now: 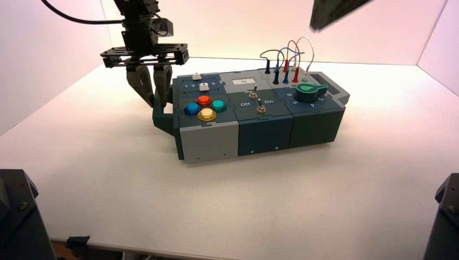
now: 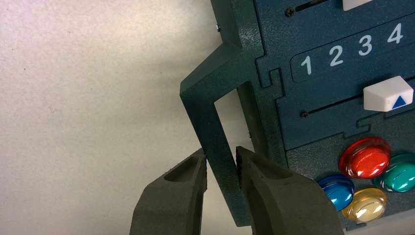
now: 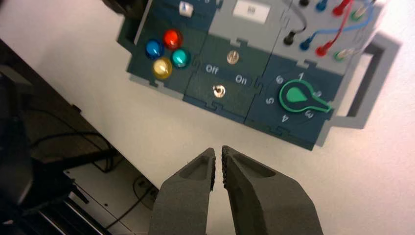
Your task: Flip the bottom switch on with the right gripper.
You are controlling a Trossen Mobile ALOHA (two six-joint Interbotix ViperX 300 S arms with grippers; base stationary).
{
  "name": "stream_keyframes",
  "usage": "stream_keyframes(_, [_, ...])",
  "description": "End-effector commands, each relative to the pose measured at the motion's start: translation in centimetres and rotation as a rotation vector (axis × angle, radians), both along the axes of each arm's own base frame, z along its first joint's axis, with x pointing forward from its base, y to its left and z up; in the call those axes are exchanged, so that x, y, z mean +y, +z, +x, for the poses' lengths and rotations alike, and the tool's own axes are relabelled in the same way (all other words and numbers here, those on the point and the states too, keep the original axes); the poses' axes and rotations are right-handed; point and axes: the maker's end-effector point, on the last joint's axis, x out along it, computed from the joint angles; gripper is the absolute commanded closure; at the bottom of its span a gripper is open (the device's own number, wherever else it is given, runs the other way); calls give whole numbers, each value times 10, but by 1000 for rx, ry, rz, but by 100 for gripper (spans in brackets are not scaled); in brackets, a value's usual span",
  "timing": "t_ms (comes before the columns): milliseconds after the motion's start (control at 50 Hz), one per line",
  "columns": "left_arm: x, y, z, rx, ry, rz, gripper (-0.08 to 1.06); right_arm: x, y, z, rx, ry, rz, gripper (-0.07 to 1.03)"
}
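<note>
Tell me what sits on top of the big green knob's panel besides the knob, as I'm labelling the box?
Around the green rotary knob are printed numerals; 1, 3, 4, 5 and 6 read plainly. Whatever lies beneath the knob is covered.

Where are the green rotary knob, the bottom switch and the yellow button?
Green rotary knob (image 3: 296,95): right wrist view, on its pointer's wide end.
Bottom switch (image 3: 219,91): right wrist view, on its metal collar.
Yellow button (image 3: 162,68): right wrist view, on its cap.

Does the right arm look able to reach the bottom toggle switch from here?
Probably yes: nothing shows between the right tool and the bottom toggle switch.
</note>
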Motion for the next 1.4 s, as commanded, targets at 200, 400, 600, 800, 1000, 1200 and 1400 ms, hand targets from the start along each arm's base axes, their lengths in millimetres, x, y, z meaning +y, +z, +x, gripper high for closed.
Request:
stream_keyframes(200, [-5, 6, 8, -40, -31, -13, 100, 30, -24, 3, 17, 68, -11, 98])
stream_keyframes(400, [-5, 6, 8, -39, -31, -12, 100, 38, -43, 7, 69, 44, -14, 98])
stream_keyframes(600, [-6, 6, 8, -42, -34, -14, 100, 54, -53, 15, 105, -23, 50, 99])
stream_keyframes(800, [-6, 6, 9, -42, -36, -14, 100, 60, -63, 23, 115, -52, 62, 99])
stream_keyframes(1000, [-6, 6, 10, -42, -38, -14, 100, 67, -77, 29, 139, -72, 57, 99])
stream_keyframes(1200, [-6, 7, 9, -40, -46, -14, 100, 73, -84, 38, 141, -79, 53, 99])
stream_keyframes(1400, [-7, 8, 11, -45, -47, -16, 100, 80, -93, 47, 151, -82, 42, 99])
